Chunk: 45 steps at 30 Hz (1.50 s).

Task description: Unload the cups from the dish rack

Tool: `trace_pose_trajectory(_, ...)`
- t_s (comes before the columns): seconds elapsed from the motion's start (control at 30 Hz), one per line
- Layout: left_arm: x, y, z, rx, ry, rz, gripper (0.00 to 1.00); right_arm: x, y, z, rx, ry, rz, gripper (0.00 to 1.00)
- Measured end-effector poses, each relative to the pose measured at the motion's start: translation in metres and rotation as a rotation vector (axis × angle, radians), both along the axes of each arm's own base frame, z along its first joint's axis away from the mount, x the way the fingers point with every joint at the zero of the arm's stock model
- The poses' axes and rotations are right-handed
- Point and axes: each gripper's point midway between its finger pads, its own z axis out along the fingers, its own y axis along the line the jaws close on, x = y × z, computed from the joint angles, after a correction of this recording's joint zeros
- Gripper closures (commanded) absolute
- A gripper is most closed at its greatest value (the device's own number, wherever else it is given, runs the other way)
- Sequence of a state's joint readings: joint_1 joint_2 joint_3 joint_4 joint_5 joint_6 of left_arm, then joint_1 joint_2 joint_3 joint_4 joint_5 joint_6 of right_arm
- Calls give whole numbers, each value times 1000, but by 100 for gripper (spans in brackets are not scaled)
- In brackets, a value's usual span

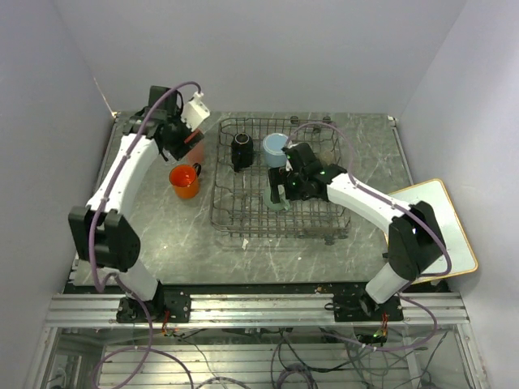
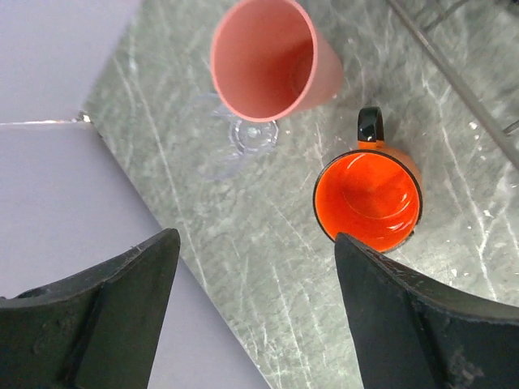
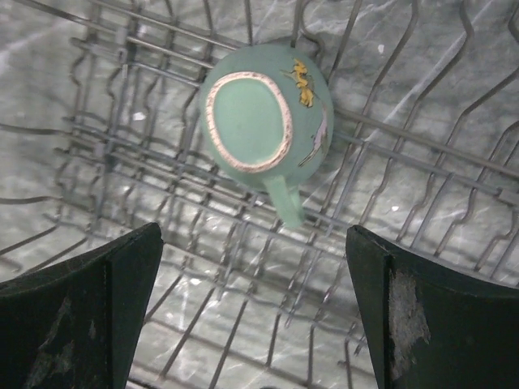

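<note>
The grey wire dish rack (image 1: pixel 324 219) holds a black mug (image 1: pixel 242 150), a light-blue mug (image 1: pixel 274 147), a mint-green cup (image 1: pixel 278 203) and a small beige cup. In the right wrist view the mint-green cup (image 3: pixel 259 121) lies bottom-up on the rack wires (image 3: pixel 122 138), its handle pointing toward my right gripper (image 3: pixel 253 231). That gripper is open and empty just above the cup. The orange mug (image 2: pixel 369 198) with a black handle and the pink tumbler (image 2: pixel 268 61) stand on the table left of the rack. My left gripper (image 2: pixel 255 239) is open and empty above them. The small beige cup is partly hidden behind my right gripper.
A white board with an orange rim (image 1: pixel 446 235) lies at the table's right edge. The left wall and the table's left edge (image 2: pixel 162 243) are close under my left gripper. The orange mug also shows in the top view (image 1: pixel 185 181).
</note>
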State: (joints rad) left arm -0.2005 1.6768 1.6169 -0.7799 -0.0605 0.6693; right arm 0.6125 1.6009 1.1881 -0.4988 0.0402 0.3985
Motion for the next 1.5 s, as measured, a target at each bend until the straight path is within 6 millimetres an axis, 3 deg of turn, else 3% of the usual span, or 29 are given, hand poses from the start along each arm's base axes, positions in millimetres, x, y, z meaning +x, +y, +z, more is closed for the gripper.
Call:
trace_pose_trajectory(0.17, -28, -7, 61, -87, -111, -27, 10, 9, -2, -29, -95, 4, 76, 16)
trace_pose_trajectory(0.27, -51, -12, 80, -143, -131, -54, 10, 11, -3, -44, -141, 10, 114, 21)
trace_pose_trajectory(0.37, -74, -18, 81, -190, -112, -77, 10, 13, -3, -49, -166, 4, 148, 26)
trace_pose_trajectory(0.57, -105, -26, 57, -255, -10, -97, 12, 23, 3, -46, -165, -51, 194, 38)
trace_pose_trajectory(0.77, -113, -33, 53, -295, 26, -101, 12, 26, 11, -54, -154, -58, 226, 52)
trace_pose_trajectory(0.97, -114, -38, 63, -328, 17, -106, 13, 24, 14, -55, -138, -65, 226, 58)
trace_pose_trajectory(1.13, -112, -43, 79, -366, -14, -114, 14, 22, 17, -56, -136, -88, 210, 58)
trace_pose_trajectory(1.33, -114, -48, 83, -400, -11, -116, 14, 19, 18, -56, -157, -107, 176, 39)
trace_pose_trajectory(1.5, -115, -49, 85, -408, -13, -113, 14, 4, 9, -70, -203, -57, 153, 34)
